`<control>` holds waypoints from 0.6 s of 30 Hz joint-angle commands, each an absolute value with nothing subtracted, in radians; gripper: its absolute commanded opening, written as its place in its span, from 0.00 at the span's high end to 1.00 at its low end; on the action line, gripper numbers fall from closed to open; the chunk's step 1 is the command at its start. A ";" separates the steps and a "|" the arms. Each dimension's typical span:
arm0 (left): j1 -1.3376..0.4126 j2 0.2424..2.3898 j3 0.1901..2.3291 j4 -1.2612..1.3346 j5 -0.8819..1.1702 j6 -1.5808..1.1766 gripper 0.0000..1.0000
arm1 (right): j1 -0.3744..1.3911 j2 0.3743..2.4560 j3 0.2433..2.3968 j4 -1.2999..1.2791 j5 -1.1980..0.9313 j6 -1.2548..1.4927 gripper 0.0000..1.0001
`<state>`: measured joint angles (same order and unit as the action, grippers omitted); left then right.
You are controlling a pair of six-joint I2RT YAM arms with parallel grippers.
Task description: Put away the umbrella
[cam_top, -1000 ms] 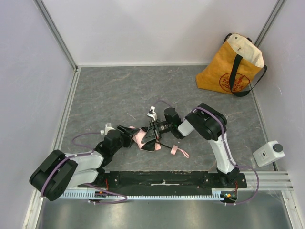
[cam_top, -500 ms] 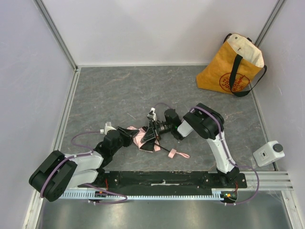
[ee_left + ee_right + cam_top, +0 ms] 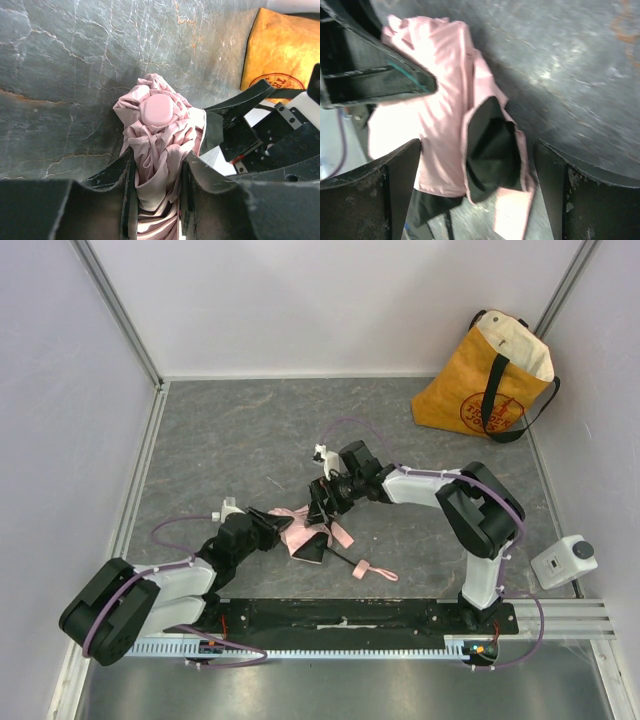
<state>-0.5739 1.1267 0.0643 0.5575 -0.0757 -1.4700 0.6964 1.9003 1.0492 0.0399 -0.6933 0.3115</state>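
- On the left of the grey desk [image 3: 230, 430], our left hand [image 3: 268, 530] reaches to the right. It is closed narrow on the umbrella [image 3: 305, 537]. In its wrist view the two fingers [image 3: 120, 175] press the gathered pink fabric from both sides.
- The umbrella lies on the desk in the near middle, between the two hands. It is a crumpled pale pink bundle with a round pink cap [image 3: 157, 110] at the end pointing away from the left hand.
- A thin black shaft [image 3: 345, 560] runs near and right from the bundle to a pink wrist strap [image 3: 378, 571], which lies flat on the desk.
- Our right hand [image 3: 322, 502] sits at the far right side of the bundle. Its fingers [image 3: 395, 175] stand wide apart and hold nothing, with pink fabric and a black fold below the gap. We cannot tell whether they touch the fabric.
- A yellow tote bag [image 3: 485, 380] stands in the far right corner, well apart from the umbrella.
- A small white box [image 3: 563, 560] sits at the near right.
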 commanded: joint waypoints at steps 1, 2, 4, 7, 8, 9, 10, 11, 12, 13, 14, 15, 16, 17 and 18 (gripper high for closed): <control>-0.581 1.104 0.000 0.534 -0.046 -1.451 0.98 | 0.689 1.806 1.115 -0.199 -0.499 0.077 0.02; -0.581 1.101 0.000 0.547 -0.046 -1.453 0.98 | 0.690 1.777 1.120 -0.210 -0.482 0.069 0.02; -0.581 1.095 0.000 0.558 -0.045 -1.454 0.98 | 0.690 1.726 1.126 -0.225 -0.453 0.063 0.02; -0.581 1.080 0.000 0.574 -0.048 -1.450 0.98 | 0.701 1.648 1.124 -0.252 -0.382 0.061 0.02; -0.581 1.074 -0.024 0.584 -0.048 -1.448 0.98 | 0.706 1.623 1.118 -0.250 -0.376 0.064 0.02; -0.581 1.069 -0.029 0.601 -0.048 -1.444 0.98 | 0.713 1.603 1.111 -0.242 -0.383 0.069 0.02; -0.581 1.063 -0.031 0.607 -0.048 -1.437 0.98 | 0.721 1.588 1.105 -0.230 -0.397 0.081 0.02; -0.583 1.057 -0.032 0.606 -0.048 -1.434 0.98 | 0.736 1.588 1.095 -0.206 -0.428 0.096 0.04; -0.581 1.055 -0.031 0.612 -0.051 -1.431 0.98 | 0.756 1.595 1.091 -0.187 -0.449 0.101 0.06; -0.583 1.055 -0.029 0.614 -0.051 -1.427 0.98 | 0.771 1.604 1.085 -0.163 -0.475 0.107 0.11; -0.583 1.057 -0.032 0.620 -0.054 -1.427 0.98 | 0.784 1.621 1.075 -0.134 -0.486 0.116 0.17; -0.581 1.057 -0.032 0.629 -0.054 -1.427 0.98 | 0.790 1.638 1.069 -0.109 -0.508 0.126 0.19; -0.581 1.061 -0.031 0.632 -0.049 -1.428 0.98 | 0.795 1.655 1.063 -0.071 -0.540 0.138 0.20; -0.581 1.063 -0.032 0.638 -0.046 -1.430 0.98 | 0.798 1.673 1.052 -0.042 -0.558 0.147 0.21; -0.581 1.069 -0.032 0.647 -0.045 -1.431 0.98 | 0.801 1.687 1.045 -0.011 -0.569 0.150 0.22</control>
<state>-0.5785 1.0737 0.0509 0.5503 -0.0605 -1.4597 0.7834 1.6249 1.0775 -0.1440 -0.4835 0.1219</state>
